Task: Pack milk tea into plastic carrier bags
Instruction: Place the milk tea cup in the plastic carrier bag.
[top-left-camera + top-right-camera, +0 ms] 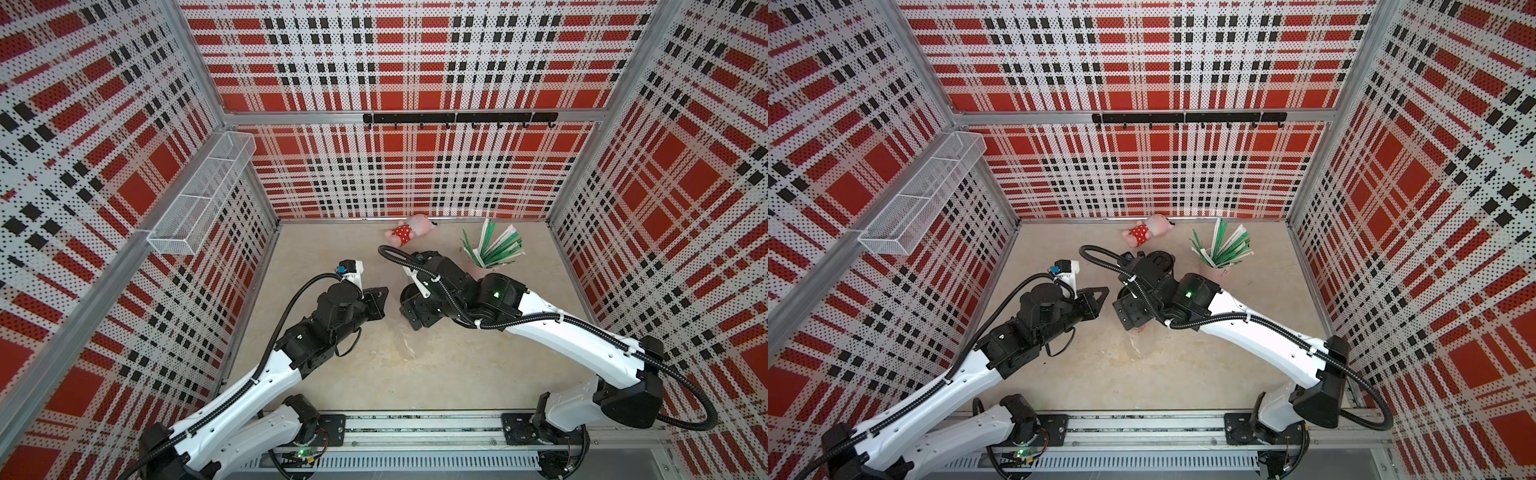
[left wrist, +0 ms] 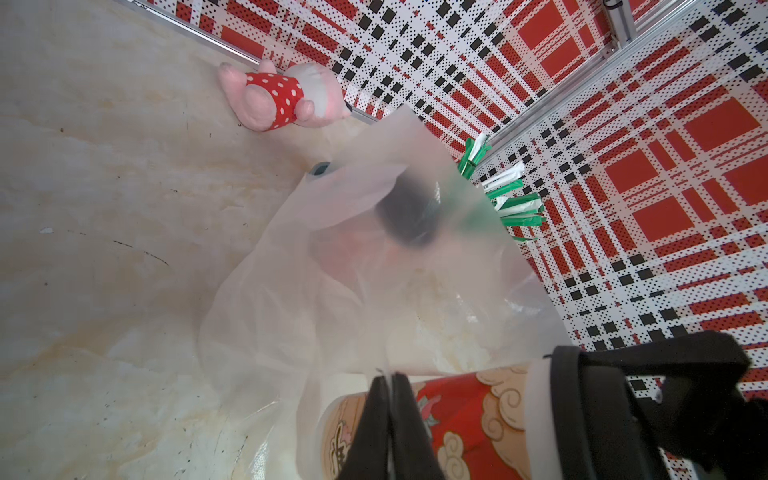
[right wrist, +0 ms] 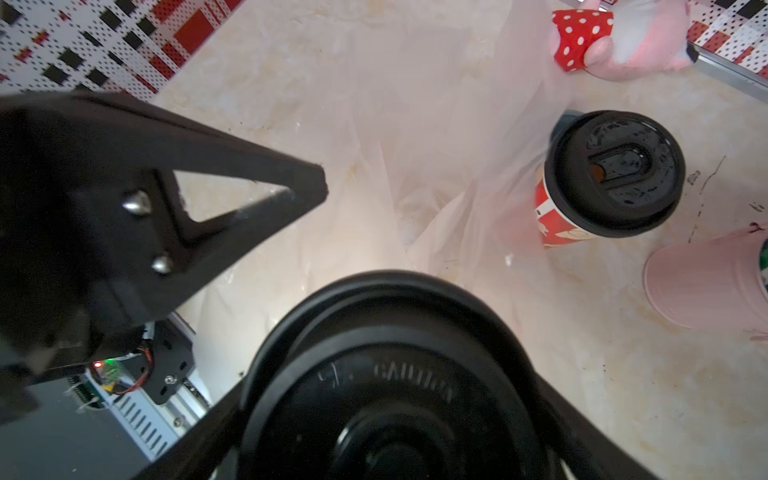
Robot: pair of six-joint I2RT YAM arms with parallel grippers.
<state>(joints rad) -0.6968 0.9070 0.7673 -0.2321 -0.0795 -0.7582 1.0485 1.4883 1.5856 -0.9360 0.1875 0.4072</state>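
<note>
My left gripper (image 2: pixel 388 376) is shut on a thin edge of the transparent plastic carrier bag (image 2: pixel 374 270), which spreads crinkled over the table (image 3: pixel 436 145). My right gripper (image 3: pixel 386 415) is shut on a milk tea cup (image 2: pixel 457 415), red with white clouds, its fingers on either side just under the black lid (image 3: pixel 386 374). The cup's base end looks veiled by the film right beside the left fingertips. In a top view both grippers meet mid-table, the left gripper (image 1: pixel 384 291) facing the right gripper (image 1: pixel 409 299). A second milk tea cup (image 3: pixel 611 174) stands upright beside the bag.
A pink plush toy (image 1: pixel 405 232) in red polka dots lies by the back wall. A pink cup of green-white straws (image 1: pixel 494 249) stands at the back right. A wire basket (image 1: pixel 199 195) hangs on the left wall and a black hook rail (image 1: pixel 457 118) on the back wall.
</note>
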